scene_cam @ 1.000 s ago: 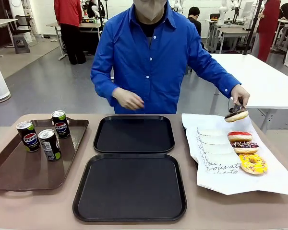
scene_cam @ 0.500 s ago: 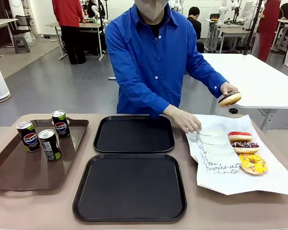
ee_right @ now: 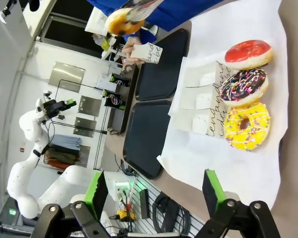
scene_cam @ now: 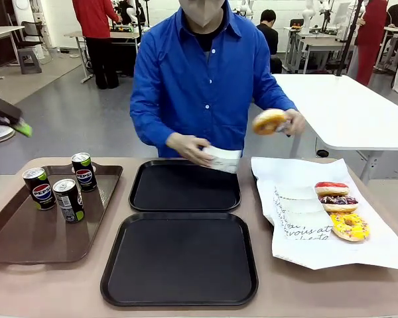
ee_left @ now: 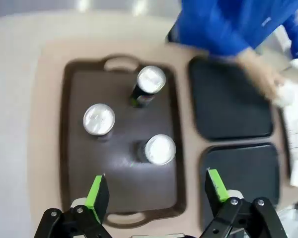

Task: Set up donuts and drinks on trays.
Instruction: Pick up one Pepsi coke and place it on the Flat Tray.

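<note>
- My right end effector (ee_right: 154,191) has its green-padded fingers spread wide with nothing between them. It hangs short of the white paper sheet (ee_right: 238,163) on the table's right side.
- My left end effector (ee_left: 156,188) is just as wide apart and holds nothing. It is raised high above the brown tray (ee_left: 74,163) at the table's left side.
- Nearest me, in the middle of the table (scene_cam: 53,291), lies the near black tray (scene_cam: 179,258).
- To its left, three Pepsi cans stand upright and apart on the far half of the brown tray: the front can (scene_cam: 67,199), the left can (scene_cam: 38,188) and the back can (scene_cam: 83,171).
- To the right, three donuts lie in a row on the paper sheet, each touching the next. The yellow donut (scene_cam: 349,226) is closest to me, then the chocolate sprinkled donut (scene_cam: 338,202), then the red donut (scene_cam: 331,189).
- Flat white paper sleeves (scene_cam: 298,199) with black script lie just beside them.
- The far black tray (scene_cam: 184,185) sits just beyond the near one, almost edge to edge with it.
- Over its far right corner, the person's right hand (scene_cam: 186,147) holds one paper sleeve (scene_cam: 222,159) off the table.
- The person's left hand (scene_cam: 293,121) holds a chocolate-topped donut (scene_cam: 268,121) up in the air, above and to the right of that sleeve. The right wrist view shows it pinched in metal tongs (ee_right: 139,7).
</note>
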